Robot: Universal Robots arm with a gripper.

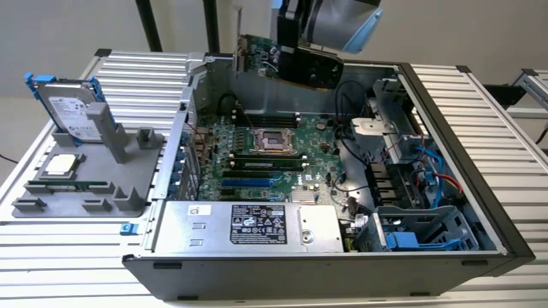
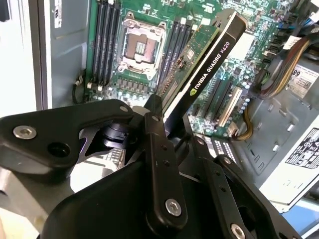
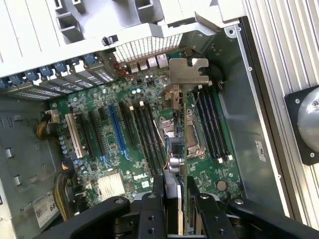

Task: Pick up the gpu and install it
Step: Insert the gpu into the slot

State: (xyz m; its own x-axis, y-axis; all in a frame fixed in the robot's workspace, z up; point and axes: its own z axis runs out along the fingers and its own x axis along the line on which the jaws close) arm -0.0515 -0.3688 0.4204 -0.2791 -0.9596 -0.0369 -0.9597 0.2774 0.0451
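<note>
While the arm hangs over the open black and grey computer case (image 1: 479, 192), the hand (image 2: 162, 112) is clamped on the gpu (image 1: 296, 61), a flat green circuit card with a black fan cooler on one face and a silver metal end bracket. In the exterior view the card is up in the air, above the far rim of the case, clear of the green motherboard (image 1: 256, 160) below it. Its bracket end points toward the exterior view's left, its black cooler toward the exterior view's right.

In the second wrist view the black fingers (image 2: 159, 149) pinch the near end of the card, and the card juts out edge-on over the silver processor socket (image 2: 139, 45) and the black memory slots (image 2: 102, 35). In the first wrist view the card shows as a thin green edge (image 3: 183, 149) running away from the hand (image 3: 182, 191), with its silver bracket (image 3: 188, 72) at the far end, over the board.

Off to the exterior view's left, a grey moulded holder (image 1: 94, 179) sits on the ribbed white tabletop (image 1: 77, 256). A silver hard drive in a blue frame (image 1: 68, 106) stands upright in it, a square silver processor chip (image 1: 61, 165) lies flat on it, and a thin green memory stick (image 1: 77, 187) lies on it too.
</note>
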